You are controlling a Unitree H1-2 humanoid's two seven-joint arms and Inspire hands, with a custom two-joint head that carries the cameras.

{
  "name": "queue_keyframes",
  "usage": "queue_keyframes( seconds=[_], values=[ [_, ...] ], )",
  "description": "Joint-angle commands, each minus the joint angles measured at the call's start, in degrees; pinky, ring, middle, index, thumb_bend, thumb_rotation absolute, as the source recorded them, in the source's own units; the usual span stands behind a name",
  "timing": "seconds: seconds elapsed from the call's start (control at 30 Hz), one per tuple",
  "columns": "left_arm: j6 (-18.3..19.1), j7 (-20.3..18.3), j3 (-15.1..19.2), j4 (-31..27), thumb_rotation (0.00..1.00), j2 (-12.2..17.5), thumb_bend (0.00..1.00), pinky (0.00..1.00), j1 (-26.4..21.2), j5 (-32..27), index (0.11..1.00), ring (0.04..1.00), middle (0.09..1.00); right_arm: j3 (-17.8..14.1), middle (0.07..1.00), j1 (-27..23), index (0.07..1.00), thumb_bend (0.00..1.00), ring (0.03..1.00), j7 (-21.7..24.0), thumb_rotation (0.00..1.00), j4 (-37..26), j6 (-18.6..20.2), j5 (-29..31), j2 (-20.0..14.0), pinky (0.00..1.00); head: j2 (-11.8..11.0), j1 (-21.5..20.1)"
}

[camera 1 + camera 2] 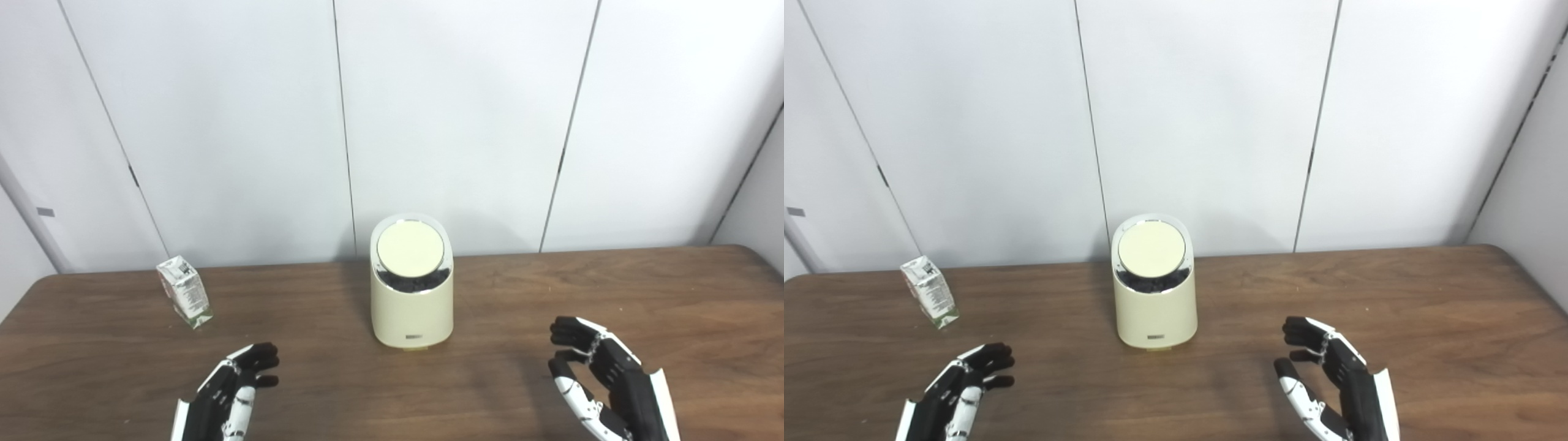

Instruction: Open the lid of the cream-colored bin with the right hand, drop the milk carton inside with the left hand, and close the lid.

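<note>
A cream-colored bin (411, 300) stands upright in the middle of the brown table, its round lid (410, 249) tilted toward me and down on the rim. A small white and green milk carton (184, 291) stands on the table at the far left. My left hand (228, 392) hovers near the front edge, below and right of the carton, partly open and holding nothing. My right hand (603, 380) is at the front right, well apart from the bin, partly open with fingers curled together and thumb below them.
The wooden table (643, 294) runs across the whole view, with a rounded far right corner. White wall panels (459, 122) stand directly behind its back edge.
</note>
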Motion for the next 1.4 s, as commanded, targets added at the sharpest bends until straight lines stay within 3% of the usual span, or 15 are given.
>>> queue_keyframes(
  seconds=[0.0, 0.4, 0.53, 0.7, 0.8, 0.93, 1.1, 1.37],
  values=[
    [-1.1, -0.2, 0.0, -1.6, 0.58, 0.3, 0.2, 0.65, -0.8, -0.2, 0.739, 0.737, 0.75, 0.0, 0.696, -0.6, 0.682, 0.23, 0.685, -0.1, 0.36, -1.3, -2.5, 0.1, 0.3, 0.6, 0.0, -0.1],
    [-1.4, 0.1, 0.0, -1.2, 0.59, 0.1, 0.19, 0.64, -0.9, 0.6, 0.733, 0.729, 0.744, -0.1, 0.698, -0.7, 0.684, 0.23, 0.687, 0.0, 0.39, -1.2, -2.5, 0.1, 0.1, 0.6, 0.0, 0.1],
    [-1.1, 0.1, -0.1, -1.3, 0.59, 0.0, 0.19, 0.65, -1.0, 0.5, 0.732, 0.73, 0.743, -0.1, 0.698, -0.9, 0.685, 0.24, 0.687, 0.3, 0.39, -2.5, -0.5, 0.5, 0.4, 0.61, 0.0, 0.5],
    [-1.3, 0.2, -0.1, -1.1, 0.59, 0.0, 0.19, 0.64, -1.2, 0.8, 0.729, 0.728, 0.743, 0.7, 0.77, -2.1, 0.763, 0.35, 0.762, 3.4, 0.85, -8.2, 5.6, 3.0, -0.5, 0.68, -0.2, 0.7],
    [-1.4, 0.1, -0.2, -0.9, 0.6, 0.1, 0.19, 0.65, -1.2, 1.1, 0.733, 0.734, 0.749, 0.8, 0.806, -4.5, 0.8, 0.43, 0.787, 4.8, 0.97, -9.5, 7.1, 2.6, -1.5, 0.71, -0.2, 0.7],
    [-2.4, 0.1, -0.2, -0.3, 0.6, 0.1, 0.2, 0.65, -1.1, 1.1, 0.732, 0.738, 0.752, 1.2, 0.852, -10.2, 0.84, 0.53, 0.836, 6.1, 0.87, -11.7, 11.5, 2.9, -1.8, 0.76, -0.3, 0.5],
    [-2.7, 0.2, -0.4, -0.3, 0.6, 0.0, 0.19, 0.65, -0.8, 1.5, 0.731, 0.733, 0.749, 1.4, 0.85, -17.2, 0.837, 0.53, 0.833, 6.0, 0.68, -10.4, 13.7, 0.9, -1.7, 0.74, -0.4, 0.7],
    [-2.2, 0.4, -0.8, -1.2, 0.61, -0.4, 0.19, 0.65, -0.4, 2.3, 0.728, 0.733, 0.746, 4.7, 0.861, -26.1, 0.859, 0.69, 0.839, 6.2, 0.52, -6.5, 18.7, -8.3, -2.0, 0.73, -0.3, 1.2]
  ],
)
